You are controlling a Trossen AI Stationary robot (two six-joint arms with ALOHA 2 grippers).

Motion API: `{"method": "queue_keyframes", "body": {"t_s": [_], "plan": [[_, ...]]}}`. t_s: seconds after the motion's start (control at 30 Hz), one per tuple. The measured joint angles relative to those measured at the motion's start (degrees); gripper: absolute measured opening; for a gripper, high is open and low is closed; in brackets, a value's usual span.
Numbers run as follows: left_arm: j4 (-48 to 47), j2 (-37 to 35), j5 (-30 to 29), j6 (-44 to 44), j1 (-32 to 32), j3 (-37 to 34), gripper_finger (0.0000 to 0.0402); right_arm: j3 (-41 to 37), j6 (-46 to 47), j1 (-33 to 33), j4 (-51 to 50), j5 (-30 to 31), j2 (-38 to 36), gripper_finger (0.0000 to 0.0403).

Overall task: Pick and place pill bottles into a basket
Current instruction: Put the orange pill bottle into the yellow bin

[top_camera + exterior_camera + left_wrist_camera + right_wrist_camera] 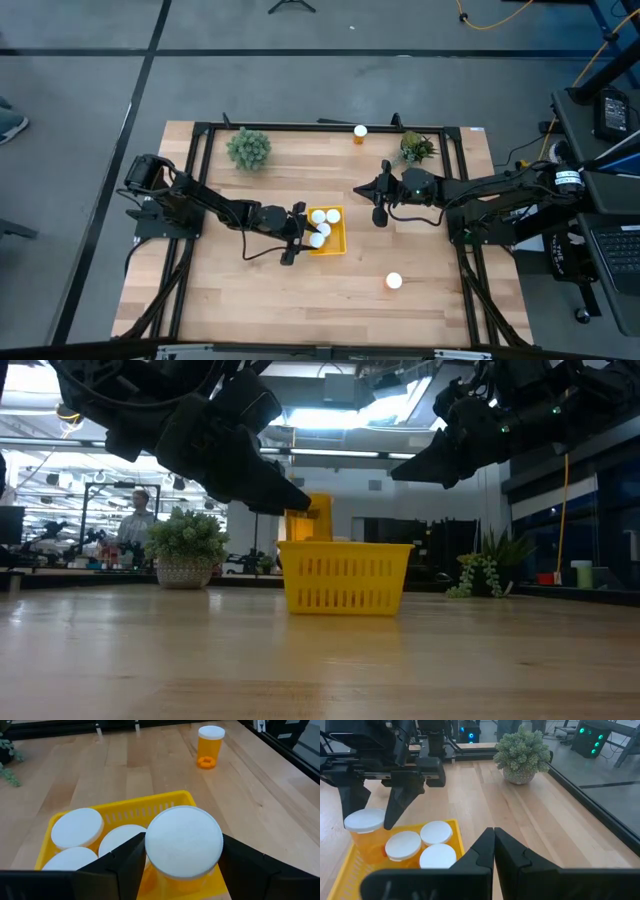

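The yellow basket (pixel 336 243) stands mid-table with three white-capped orange pill bottles (pixel 77 827) upright in it. My left gripper (pixel 303 236) is shut on another pill bottle (pixel 184 840) over the basket's near left corner. In the low view this bottle (pixel 318 515) shows above the basket's rim (pixel 345 547). My right gripper (pixel 360 190) is shut and empty, in the air to the right of the basket and farther back; its fingertips (pixel 492 834) meet. One pill bottle (pixel 360 131) stands at the far edge and another (pixel 394 281) at the near right. My left gripper pinches the bottle's top, at its white cap (pixel 365 820), between its two fingers (pixel 395 805). The fingers slant down from above and from the table's left. The bottle is upright with its orange body (pixel 370 845) below the fingers, reaching down to the basket's rim.
A small green plant (pixel 248 148) stands at the far left and another (pixel 417 147) at the far right. A black frame (pixel 200 180) runs along the table's sides. Bare wood lies in front of the basket. A person (pixel 135 520) shows in the room beyond.
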Motion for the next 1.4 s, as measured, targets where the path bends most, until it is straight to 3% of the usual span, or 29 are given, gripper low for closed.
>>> {"method": "queue_keyframes", "body": {"t_s": [0.97, 1.4], "plan": [[-1.8, 0.0, -0.1, 0.0, -0.3, 0.0, 0.0223, 0.0, 0.0, 0.0, 0.0, 0.0, 0.0, 0.0016], [-2.2, 0.0, -5.6, -1.0, -1.8, 0.0, 0.0223, 0.0, 0.0, 0.0, 0.0, 0.0, 0.0, 0.0016]]}}
